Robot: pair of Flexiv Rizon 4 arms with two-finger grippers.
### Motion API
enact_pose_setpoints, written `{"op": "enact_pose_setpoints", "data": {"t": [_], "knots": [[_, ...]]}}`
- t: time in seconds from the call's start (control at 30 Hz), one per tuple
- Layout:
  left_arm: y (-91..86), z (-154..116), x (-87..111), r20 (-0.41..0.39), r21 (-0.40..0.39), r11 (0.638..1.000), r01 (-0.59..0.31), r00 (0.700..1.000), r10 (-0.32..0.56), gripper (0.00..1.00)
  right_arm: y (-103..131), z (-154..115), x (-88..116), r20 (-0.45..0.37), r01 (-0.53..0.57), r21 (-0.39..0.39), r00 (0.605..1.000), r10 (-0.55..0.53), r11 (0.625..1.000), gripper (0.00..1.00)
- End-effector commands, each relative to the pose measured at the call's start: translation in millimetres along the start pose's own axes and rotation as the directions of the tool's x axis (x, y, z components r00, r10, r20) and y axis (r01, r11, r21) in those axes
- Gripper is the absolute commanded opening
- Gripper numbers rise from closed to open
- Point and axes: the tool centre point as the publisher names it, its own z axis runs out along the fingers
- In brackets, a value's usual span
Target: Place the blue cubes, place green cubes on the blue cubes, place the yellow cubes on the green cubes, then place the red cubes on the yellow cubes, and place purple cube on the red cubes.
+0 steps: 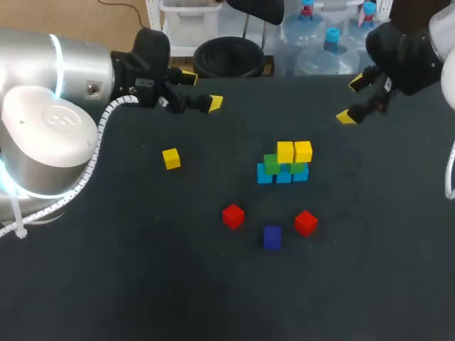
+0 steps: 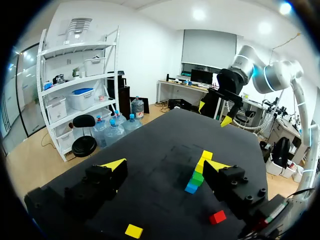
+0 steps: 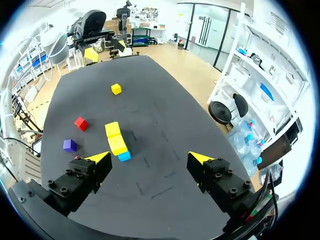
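A small structure stands mid-table: three blue cubes (image 1: 283, 175) in a row, green cubes (image 1: 271, 163) on them and two yellow cubes (image 1: 293, 151) on top. The same structure (image 2: 197, 175) (image 3: 116, 140) shows in both wrist views. A loose yellow cube (image 1: 170, 158) (image 3: 116, 89) lies to its left. Two red cubes (image 1: 233, 216) (image 1: 306, 222) and a purple cube (image 1: 272, 236) (image 3: 69, 145) lie nearer the front. My left gripper (image 1: 201, 90) (image 2: 165, 165) hovers open at the back left, empty. My right gripper (image 1: 351, 99) (image 3: 149, 158) hovers open at the back right, empty.
The dark table (image 1: 142, 284) carries only the cubes. Its far edge runs just behind both grippers. Wide bare cloth lies at the front and on both sides of the structure.
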Motion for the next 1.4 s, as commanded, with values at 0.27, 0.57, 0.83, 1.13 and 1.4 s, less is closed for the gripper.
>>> {"op": "enact_pose_setpoints", "data": {"t": [0.27, 0.57, 0.83, 1.13, 1.4], "knots": [[-13.0, 10.3, 5.1, -0.281, 0.036, 0.992, -0.123, 0.951, 0.128, 1.0, 0.3, -0.1, 0.4, 0.001, 0.0, 0.001, 1.0, 0.0, 1.0, 1.0], [-15.3, 14.0, 6.4, -0.408, 0.036, 0.983, -0.179, 0.895, 0.178, 1.0, 0.3, -0.1, 0.4, 0.001, 0.0, 0.001, 1.0, 0.0, 1.0, 1.0], [-13.4, 13.3, 12.1, -0.412, 0.027, 0.988, -0.152, 0.899, 0.15, 1.0, 0.3, -0.1, 0.4, 0.001, 0.0, 0.001, 1.0, 0.0, 1.0, 1.0], [-13.4, 13.3, 12.1, -0.412, 0.027, 0.988, -0.152, 0.899, 0.15, 1.0, 3.8, 1.8, -6.7, -0.043, 0.038, -0.002, 0.998, -0.038, 0.999, 1.0], [-13.4, 13.3, 12.1, -0.412, 0.027, 0.988, -0.152, 0.899, 0.15, 1.0, 23.5, 17.1, -22.6, -0.173, 0.179, -0.095, 0.966, -0.194, 0.979, 1.0]]}}
